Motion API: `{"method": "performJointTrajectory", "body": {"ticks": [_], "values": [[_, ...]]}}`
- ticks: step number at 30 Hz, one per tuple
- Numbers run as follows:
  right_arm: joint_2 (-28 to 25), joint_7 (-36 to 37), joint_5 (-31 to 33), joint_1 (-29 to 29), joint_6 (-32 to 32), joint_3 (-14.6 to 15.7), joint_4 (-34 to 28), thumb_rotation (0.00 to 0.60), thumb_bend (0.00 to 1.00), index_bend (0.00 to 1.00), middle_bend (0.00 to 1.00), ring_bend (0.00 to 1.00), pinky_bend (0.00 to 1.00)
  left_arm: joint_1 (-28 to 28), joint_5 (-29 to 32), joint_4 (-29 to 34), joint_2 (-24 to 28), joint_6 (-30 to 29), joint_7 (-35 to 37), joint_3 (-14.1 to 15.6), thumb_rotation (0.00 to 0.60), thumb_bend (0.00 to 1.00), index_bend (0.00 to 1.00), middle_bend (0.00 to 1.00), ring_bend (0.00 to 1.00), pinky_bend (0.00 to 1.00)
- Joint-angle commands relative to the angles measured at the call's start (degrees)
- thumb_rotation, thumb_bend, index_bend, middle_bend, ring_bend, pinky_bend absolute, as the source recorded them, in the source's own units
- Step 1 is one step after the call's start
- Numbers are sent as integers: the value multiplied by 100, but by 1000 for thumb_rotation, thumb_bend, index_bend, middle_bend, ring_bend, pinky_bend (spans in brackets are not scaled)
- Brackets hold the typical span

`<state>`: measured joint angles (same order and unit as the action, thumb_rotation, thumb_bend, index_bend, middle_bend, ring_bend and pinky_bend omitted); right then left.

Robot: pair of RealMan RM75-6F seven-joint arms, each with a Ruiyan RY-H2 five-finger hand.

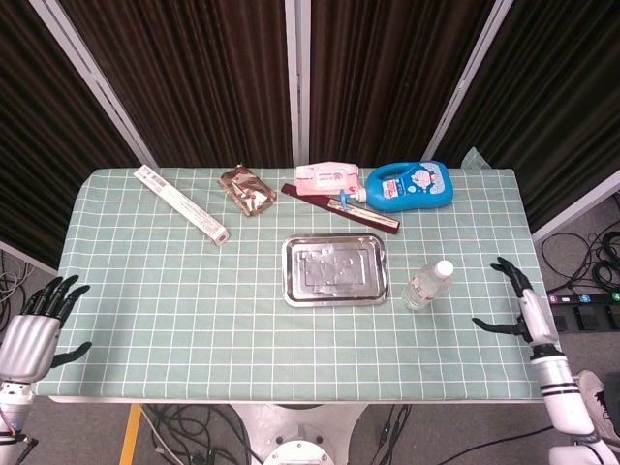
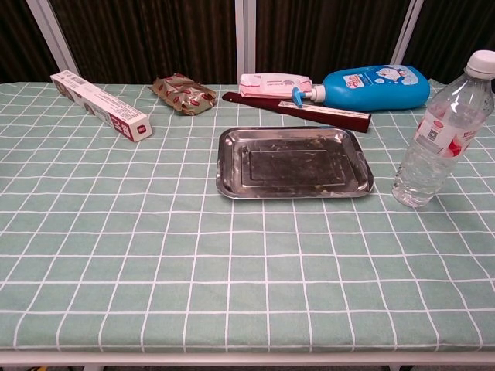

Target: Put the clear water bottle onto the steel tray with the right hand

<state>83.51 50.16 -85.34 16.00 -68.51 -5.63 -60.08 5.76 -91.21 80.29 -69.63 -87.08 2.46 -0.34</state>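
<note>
Over the table's right edge, toward the front corner, the right hand (image 1: 520,308) hangs with fingers spread apart, holding nothing. Left of it, apart from it, the clear water bottle (image 1: 427,285) stands upright on the green checked cloth (image 1: 174,291), just beside the right edge of the steel tray (image 1: 334,270), which is bare. Off the front left corner, the left hand (image 1: 34,325) hangs with fingers apart, holding nothing.
</note>
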Motion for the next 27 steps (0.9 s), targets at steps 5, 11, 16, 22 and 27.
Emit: {"method": "performJointTrajectory", "body": {"ticks": [5,11,16,22,27], "values": [[639,259,-217,379,65,17,445,600,0,0,133,0,16,-19,17,15,13,-17,-120,8,600,112,206,189,98,193],[882,339,-160,549,132,-47,599,600,0,0,135,0,16,-24,35,-62,-39,-37,-172,-6,600,112,206,189,98,193],[1073,442,-117,669,149,-106,741,600,0,0,144,0,22,-12,114,-147,-91,-6,-87,-49,600,111,206,189,98,192],[1300,588,-70,829,261,-134,883,600,0,0,154,0,28,20,110,-254,-118,51,-71,-36,600,111,206,189,98,192],[1464,615,-31,942,275,-191,947,600,0,0,179,4,51,27,132,-307,-114,83,-19,-33,600,111,205,189,97,192]]}}
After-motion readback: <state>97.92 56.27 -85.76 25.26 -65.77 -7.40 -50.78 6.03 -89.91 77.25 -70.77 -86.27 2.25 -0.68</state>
